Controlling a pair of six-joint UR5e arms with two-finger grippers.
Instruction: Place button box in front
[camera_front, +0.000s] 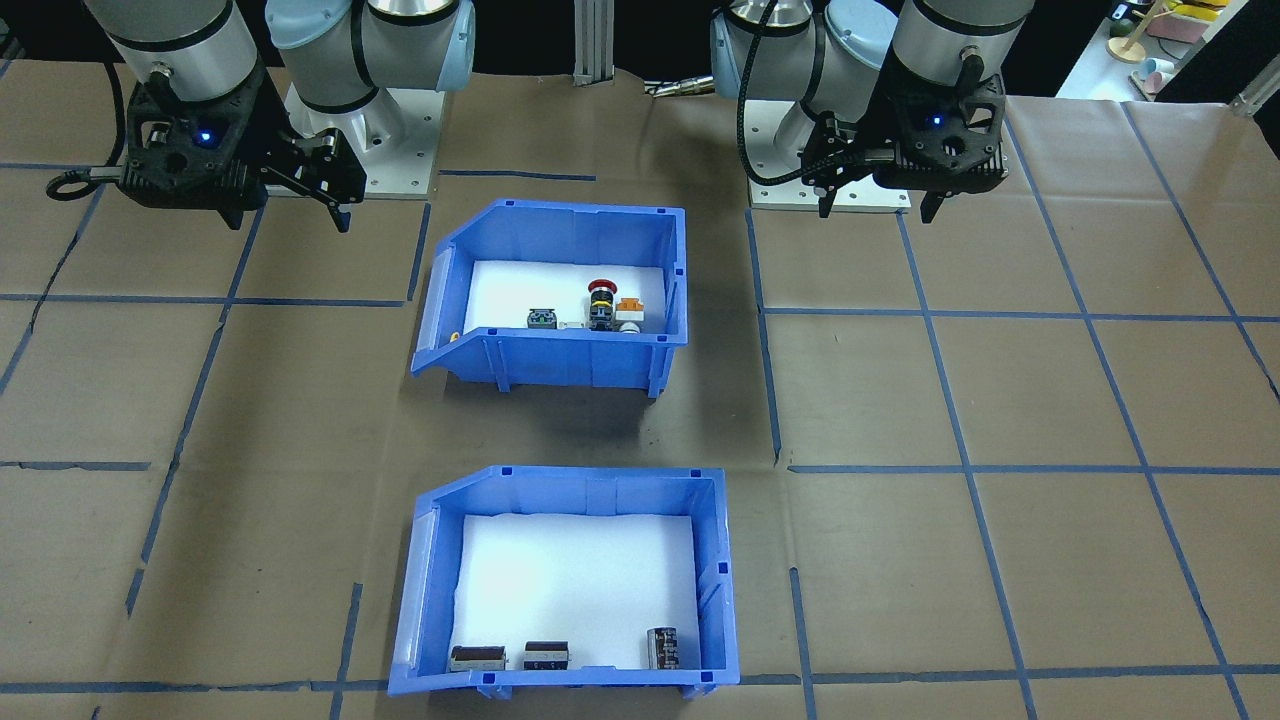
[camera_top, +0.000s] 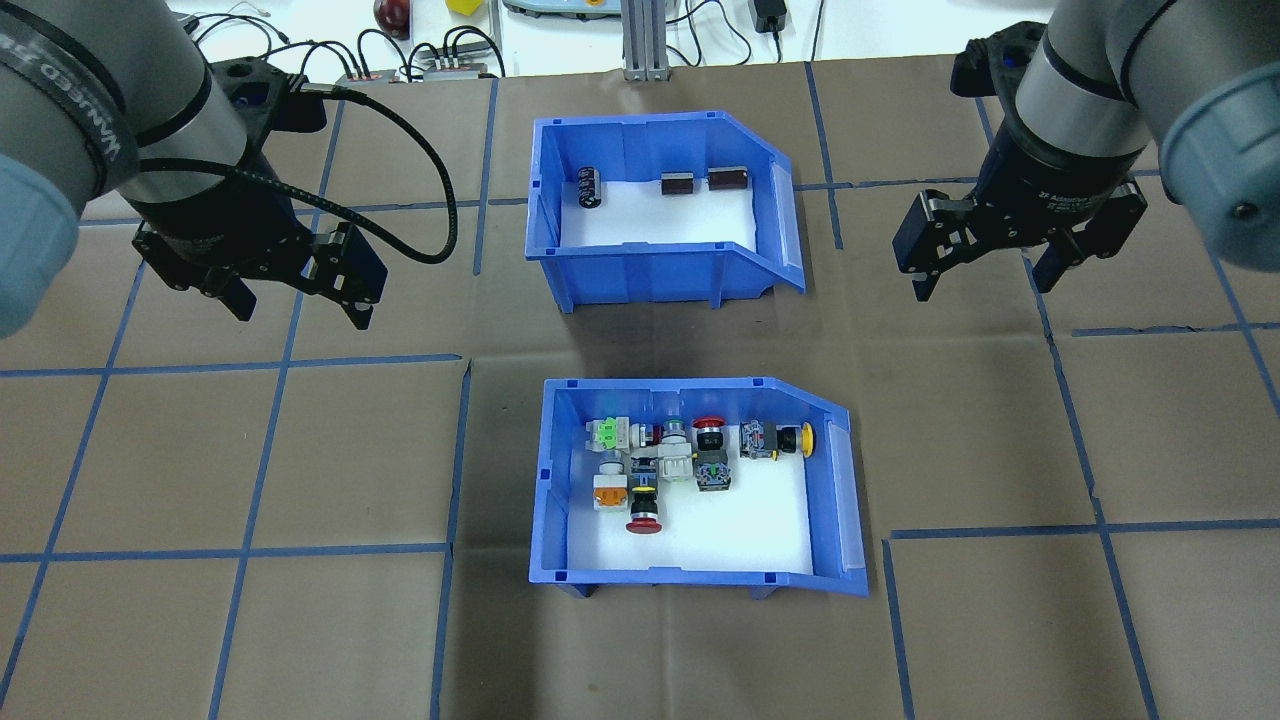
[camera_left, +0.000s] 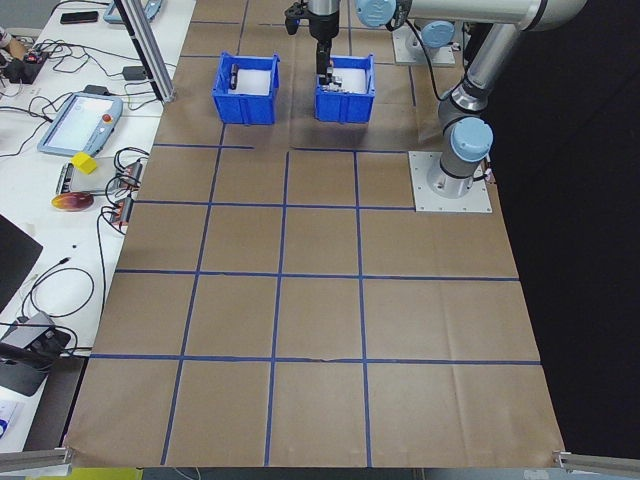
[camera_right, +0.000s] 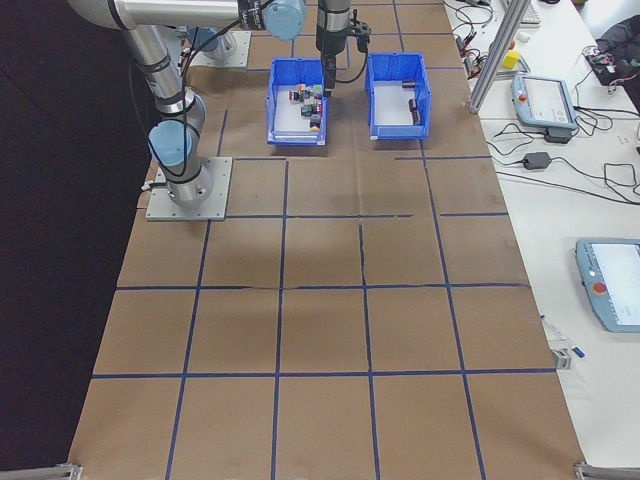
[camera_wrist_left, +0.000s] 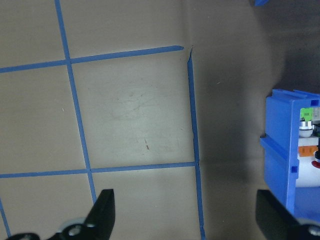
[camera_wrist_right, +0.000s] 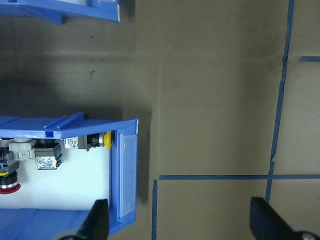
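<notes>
The button box (camera_top: 690, 576) is a blue open-fronted bin with a white liner and several colourful push-buttons. It sits mid-table on the robot's side, also in the front-facing view (camera_front: 570, 362). My left gripper (camera_top: 300, 305) hangs open and empty above the paper, left of the box and apart from it. My right gripper (camera_top: 985, 282) hangs open and empty to the box's right. The left wrist view shows the button box's (camera_wrist_left: 287, 155) closed end at the right edge. The right wrist view shows the button box's (camera_wrist_right: 125, 170) open front at the left.
An identical blue bin (camera_top: 640, 276) holding three small dark parts stands just beyond the button box, a narrow gap between them. Brown paper with blue tape lines covers the table. A bench with cables and a tablet (camera_left: 80, 115) lies past the far edge.
</notes>
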